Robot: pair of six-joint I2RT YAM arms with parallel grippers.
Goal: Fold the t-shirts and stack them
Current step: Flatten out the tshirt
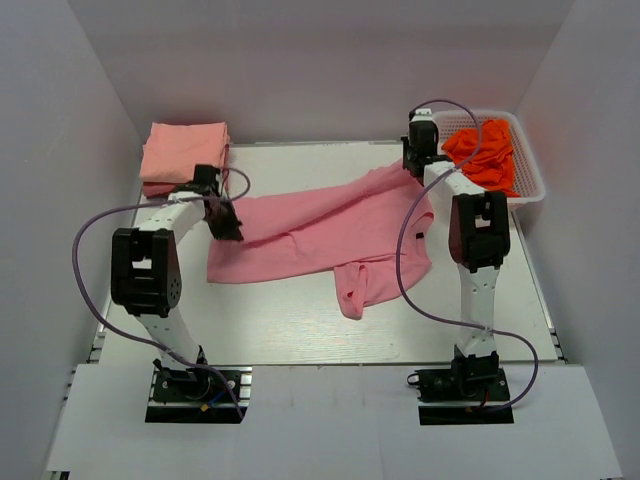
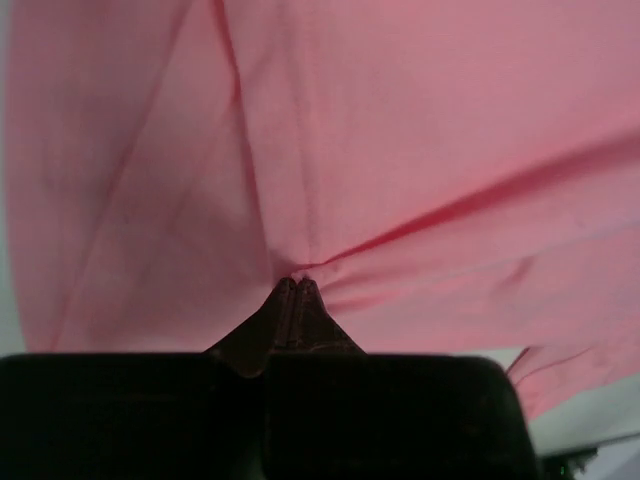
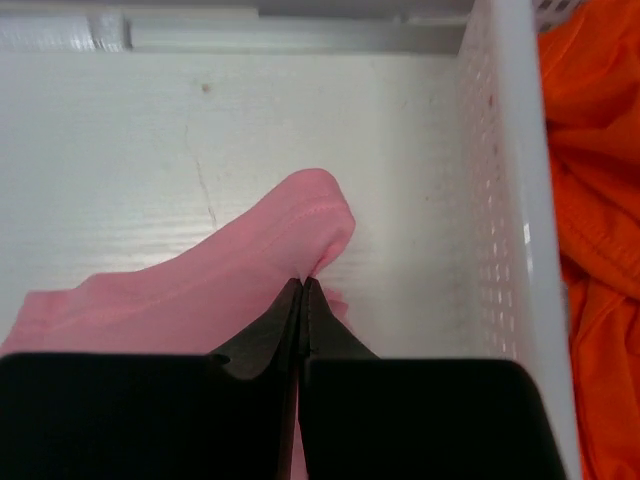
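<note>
My left tool [image 2: 297, 285]: pressed together, pinching the rose-pink t-shirt [image 1: 320, 235] at its end farthest from the basket [image 1: 531, 188].
My right tool [image 3: 302, 285]: pressed together on the same shirt's corner, just beside the basket wall.
Spread of rose-pink t-shirt: rumpled between both tools, over the tabletop [image 1: 290, 325] left of the basket.
Heap of orange-red t-shirts [image 1: 483, 155]: inside the basket.
Stack of folded salmon t-shirts [image 1: 183, 152]: well left of the basket.
</note>
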